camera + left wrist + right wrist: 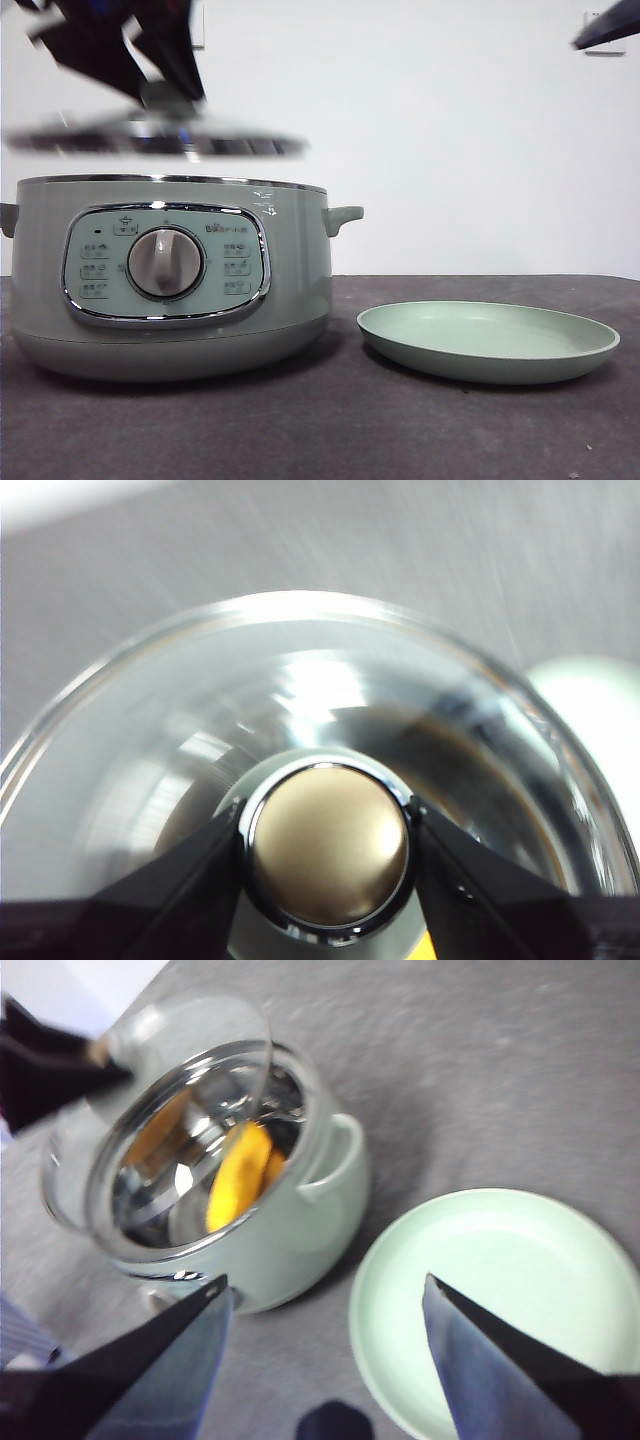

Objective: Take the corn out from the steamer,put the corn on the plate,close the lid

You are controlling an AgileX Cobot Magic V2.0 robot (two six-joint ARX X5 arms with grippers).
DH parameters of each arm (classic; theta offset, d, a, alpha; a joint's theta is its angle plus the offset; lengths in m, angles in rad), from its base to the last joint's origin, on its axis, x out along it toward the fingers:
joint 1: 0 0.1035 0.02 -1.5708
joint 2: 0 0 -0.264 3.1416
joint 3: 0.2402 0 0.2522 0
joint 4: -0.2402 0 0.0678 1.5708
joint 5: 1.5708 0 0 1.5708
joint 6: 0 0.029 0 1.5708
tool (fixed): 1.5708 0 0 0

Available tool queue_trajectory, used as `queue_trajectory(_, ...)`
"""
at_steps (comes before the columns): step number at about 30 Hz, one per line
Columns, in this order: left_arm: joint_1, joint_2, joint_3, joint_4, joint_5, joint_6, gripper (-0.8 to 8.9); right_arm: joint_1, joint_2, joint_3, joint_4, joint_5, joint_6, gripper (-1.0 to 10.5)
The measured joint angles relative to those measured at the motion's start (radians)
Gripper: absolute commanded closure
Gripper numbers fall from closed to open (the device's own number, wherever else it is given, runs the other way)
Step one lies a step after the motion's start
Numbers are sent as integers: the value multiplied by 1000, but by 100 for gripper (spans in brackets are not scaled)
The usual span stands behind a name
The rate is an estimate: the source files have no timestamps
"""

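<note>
My left claw (325,845) is clenched on the knob of the lid (155,140), hanging just above the pot (170,280); a slipping knob could drop the glass onto the corn (240,1175) inside. My right claw (325,1300) waits released above the plate (500,1300).

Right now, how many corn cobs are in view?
1. The corn lies inside the steamer, seen in the right wrist view beneath the lifted lid; more could be hidden deeper in the pot.

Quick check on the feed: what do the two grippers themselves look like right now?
Both have two black, wedge-shaped jaws tapering to points. The left gripper looks matte black. The right gripper shows a bluish sheen on its flat inner faces. No cables or markings are visible.
</note>
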Motion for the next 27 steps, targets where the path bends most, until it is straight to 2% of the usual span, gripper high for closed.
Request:
queue_trajectory(3,1,-146,0,1,-77,0,822,115,121,53,0,13,14,625)
queue_trajectory(7,1,-331,0,-67,-154,0,822,291,331,206,-6,105,19,621)
queue_trajectory(9,1,-408,0,-99,-198,0,822,359,427,294,-24,142,12,534)
queue_trajectory(12,1,-486,0,-133,-250,6,822,431,541,417,-62,212,1,504)
queue_trajectory(19,1,-622,0,-206,-323,16,822,542,820,743,-270,365,-42,505)
queue_trajectory(24,1,-669,0,-254,-358,16,822,582,998,927,-328,436,-64,505)
queue_trajectory(27,1,-667,0,-286,-365,17,822,600,1077,984,-332,451,-72,505)
